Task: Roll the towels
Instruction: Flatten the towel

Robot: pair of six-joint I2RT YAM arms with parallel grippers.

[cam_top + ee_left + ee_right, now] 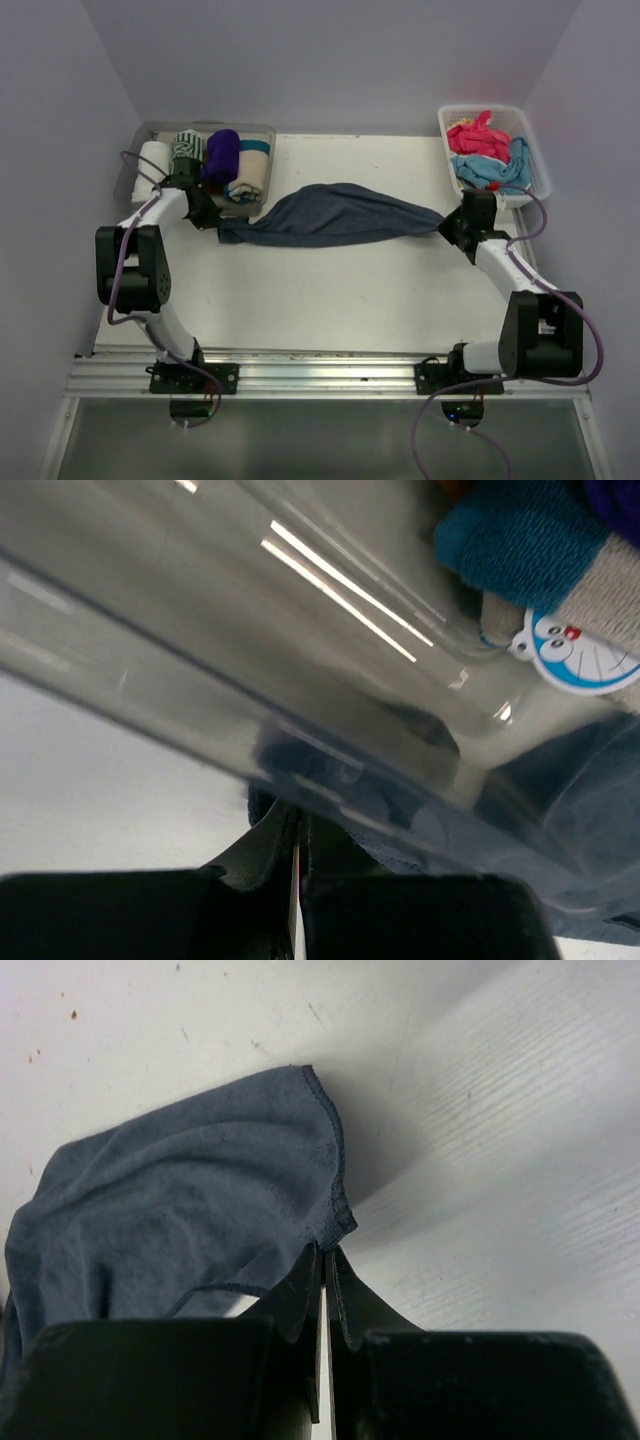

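Note:
A dark navy towel [335, 215] hangs stretched across the middle of the table between my two grippers. My left gripper [207, 216] is shut on its left end, close against the clear tub. In the left wrist view the left gripper [298, 815] pinches the navy towel [430, 855] under the tub wall [250, 630]. My right gripper [450, 224] is shut on the right end. The right wrist view shows the right gripper [327, 1250] clamped on a hemmed corner of the navy towel [180, 1210].
The clear tub [255, 127] at the back left holds rolled towels: white [152, 160], green-patterned [185, 147], purple [220, 155] and cream-and-teal [250, 172]. A white lattice basket [445, 125] at the back right holds loose pink [475, 135] and light blue [495, 168] towels.

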